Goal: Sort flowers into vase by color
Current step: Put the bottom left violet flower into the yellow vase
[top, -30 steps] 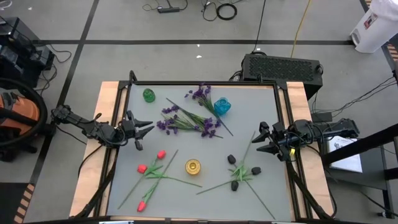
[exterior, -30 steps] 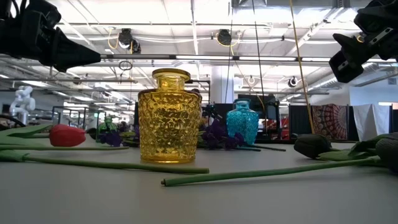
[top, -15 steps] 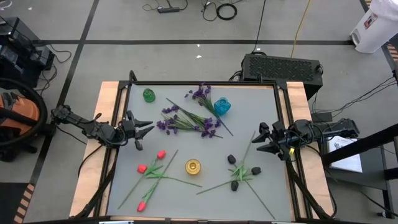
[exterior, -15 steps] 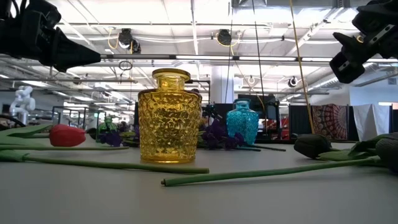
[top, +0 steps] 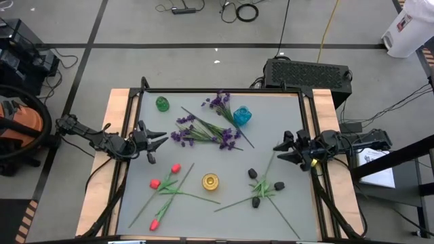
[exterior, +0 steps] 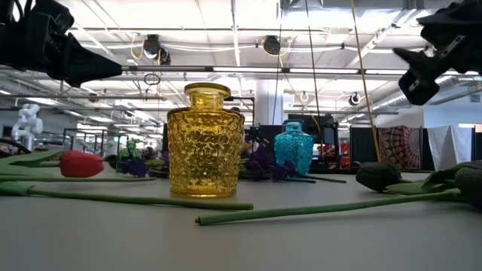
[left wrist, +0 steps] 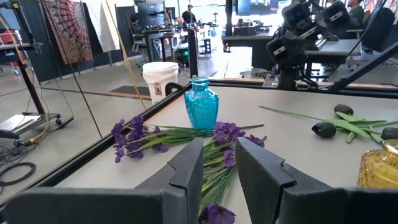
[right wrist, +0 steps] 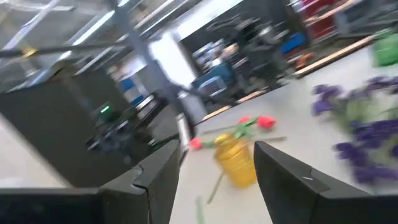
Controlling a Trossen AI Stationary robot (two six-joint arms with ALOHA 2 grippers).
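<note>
Purple sprays [top: 203, 132] lie across the table's far middle, one more [top: 218, 103] beside the blue vase [top: 242, 115]. Red tulips [top: 166, 184] lie near-left, black-headed blooms [top: 261, 186] near-right, all flat on their stems. A yellow vase [top: 210, 181] stands upright between them and a green vase [top: 162, 104] at the far left. My left gripper [top: 160, 141] hovers open at the left edge, pointing at the purple sprays [left wrist: 214, 140]. My right gripper [top: 279, 149] hovers open at the right edge, above the table, far of the black blooms.
The table has raised rails on its left and right sides [top: 129, 156]. A long green stem [exterior: 324, 208] runs along the near table in front of the yellow vase [exterior: 205, 143]. Bare tabletop lies between the purple sprays and the yellow vase.
My right gripper has moved a short way toward the table's left, in over the table, and has swung about, its wrist view now blurred. It has stayed open. The left arm and all flowers have kept still.
</note>
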